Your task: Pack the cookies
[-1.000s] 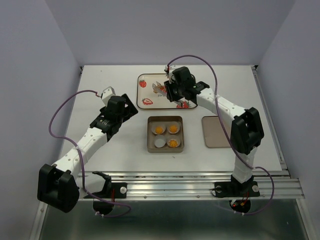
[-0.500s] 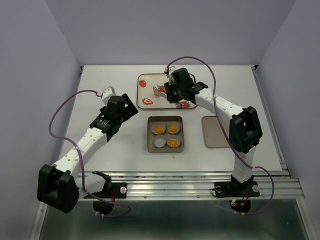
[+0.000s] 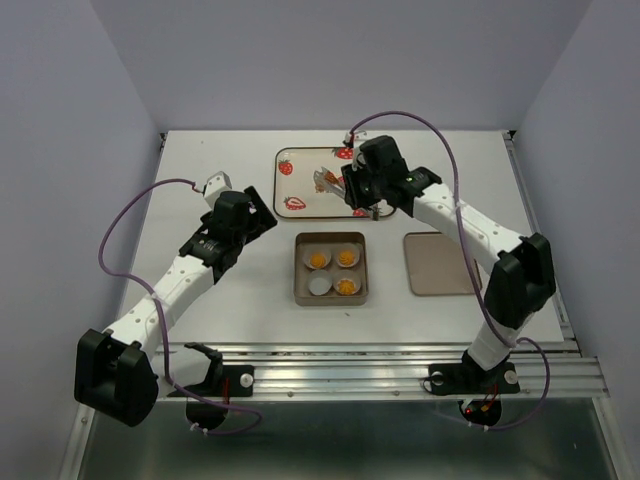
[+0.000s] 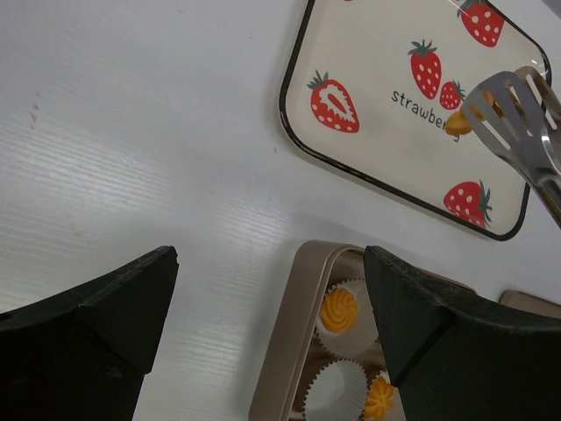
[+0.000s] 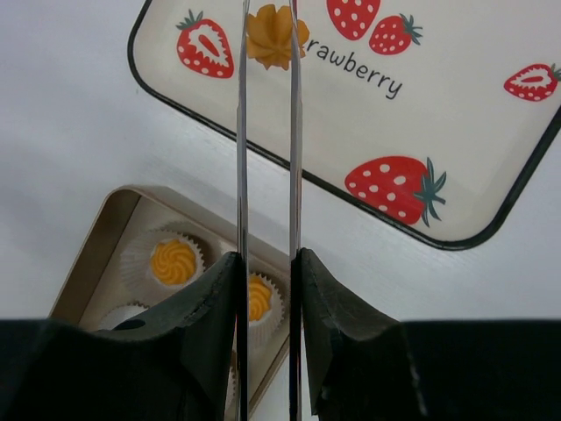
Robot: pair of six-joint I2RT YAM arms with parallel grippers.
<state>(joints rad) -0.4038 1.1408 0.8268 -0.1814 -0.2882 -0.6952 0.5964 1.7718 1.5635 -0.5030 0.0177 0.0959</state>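
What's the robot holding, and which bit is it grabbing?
The right gripper squeezes metal tongs well back from their tips; the tips pinch one cookie by its sides. The left gripper holds nothing.

Soft, even light from above keeps the white table (image 3: pixel 200 170) bright. The metal tin (image 3: pixel 300 290) casts only a faint shadow beside its walls. Beyond the tin, the tongs (image 4: pixel 513 105) glint palely. Nearer the lens than the tin, the left gripper (image 4: pixel 271 259) looks dark and soft-edged.

Tin (image 4: pixel 282 351) runs off the bottom edge, left wrist view. Right wrist: fingers (image 5: pixel 175 342) cover half of it, and the tongs (image 5: pixel 242 132) run off the top.
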